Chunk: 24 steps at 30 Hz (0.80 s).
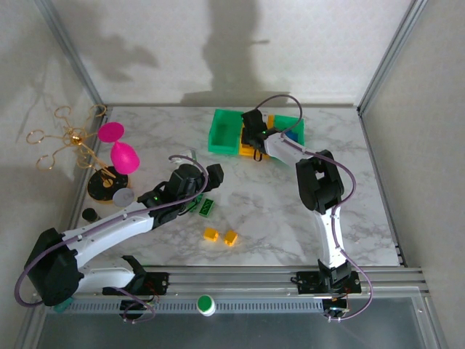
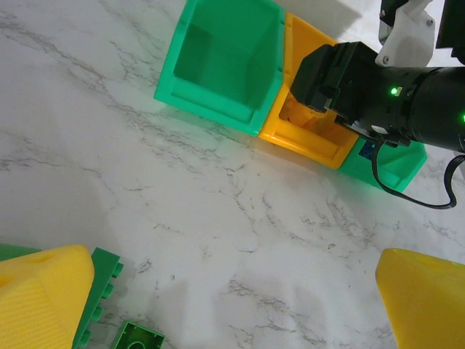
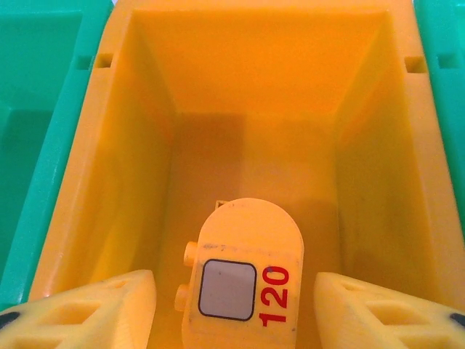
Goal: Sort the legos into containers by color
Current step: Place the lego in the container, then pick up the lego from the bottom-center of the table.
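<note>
Right claw [image 3: 234, 285] parted, clear of yellow brick [image 3: 243, 240] inside yellow-orange bin [image 3: 145, 145]; left claw [image 2: 234, 258] wide open, empty.

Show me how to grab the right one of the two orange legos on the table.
Come straight down from above on the right orange lego. Pinch its near and far sides, probably: the other orange lego lies close on its left, leaving little room for a finger. It sits low on the table, so a sideways approach would likely just push it.
</note>
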Each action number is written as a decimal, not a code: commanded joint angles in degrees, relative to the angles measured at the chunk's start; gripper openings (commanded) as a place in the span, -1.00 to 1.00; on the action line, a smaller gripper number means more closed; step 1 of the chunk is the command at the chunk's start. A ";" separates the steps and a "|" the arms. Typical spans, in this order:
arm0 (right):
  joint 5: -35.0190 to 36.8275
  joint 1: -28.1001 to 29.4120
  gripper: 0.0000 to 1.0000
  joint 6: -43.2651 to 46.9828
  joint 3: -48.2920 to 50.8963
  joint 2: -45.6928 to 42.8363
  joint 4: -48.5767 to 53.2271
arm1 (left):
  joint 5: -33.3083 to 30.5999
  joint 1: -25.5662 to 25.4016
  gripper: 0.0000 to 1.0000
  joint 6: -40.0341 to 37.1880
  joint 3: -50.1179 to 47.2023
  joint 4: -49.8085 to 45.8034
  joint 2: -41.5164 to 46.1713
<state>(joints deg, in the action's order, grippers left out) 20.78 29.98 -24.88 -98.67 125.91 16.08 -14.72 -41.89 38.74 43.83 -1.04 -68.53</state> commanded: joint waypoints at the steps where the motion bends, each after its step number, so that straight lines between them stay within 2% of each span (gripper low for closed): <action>1: -2.37 -0.18 0.32 1.00 -0.24 -4.02 -0.71 | 0.65 0.58 0.99 -0.86 1.83 1.04 0.22; 15: -3.76 0.66 0.33 -0.19 6.12 -10.65 -3.31 | 0.22 0.58 0.99 -0.43 1.13 -0.26 2.96; 24: -4.60 5.28 0.30 -2.57 15.48 -20.05 -3.40 | -0.12 0.58 0.99 0.11 -0.53 -3.16 7.34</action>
<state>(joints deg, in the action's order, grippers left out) 16.73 33.43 -25.82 -85.78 110.91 13.02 -14.59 -41.89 38.81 43.81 -1.89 -63.37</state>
